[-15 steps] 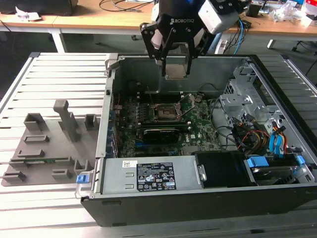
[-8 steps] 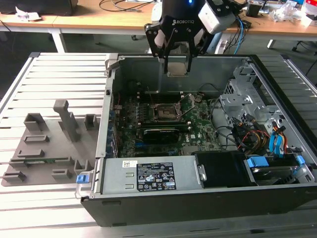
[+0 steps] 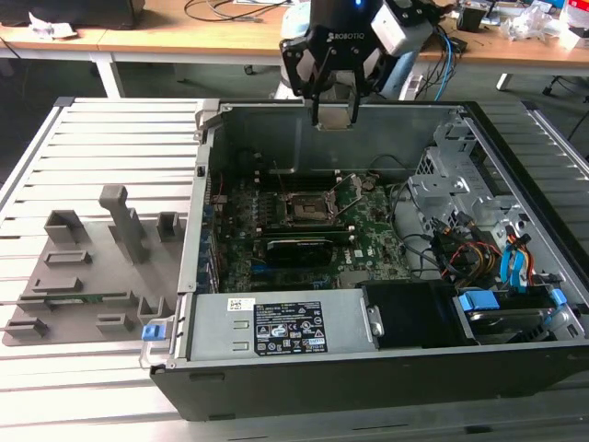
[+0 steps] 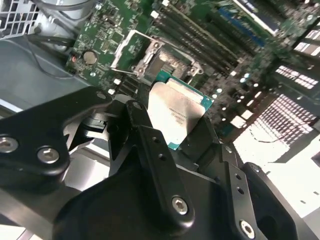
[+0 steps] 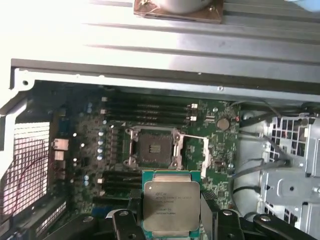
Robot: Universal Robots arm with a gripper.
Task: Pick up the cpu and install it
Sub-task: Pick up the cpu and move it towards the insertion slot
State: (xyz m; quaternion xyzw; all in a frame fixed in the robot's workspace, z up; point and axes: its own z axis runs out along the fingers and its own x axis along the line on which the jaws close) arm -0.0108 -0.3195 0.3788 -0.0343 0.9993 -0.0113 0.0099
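Workbench (image 3: 101, 138), open case (image 3: 368, 391), pincer (image 3: 333, 112) holding cpu (image 5: 171, 202)

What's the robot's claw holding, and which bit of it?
The gripper holds the cpu, pinched between its fingers by two opposite side edges.

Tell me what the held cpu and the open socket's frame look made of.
The cpu: dull silver-grey metal lid, matte with faint print, on a green board showing at its edges. The socket frame: bare bright metal, likely steel, with pale glints along its rails.
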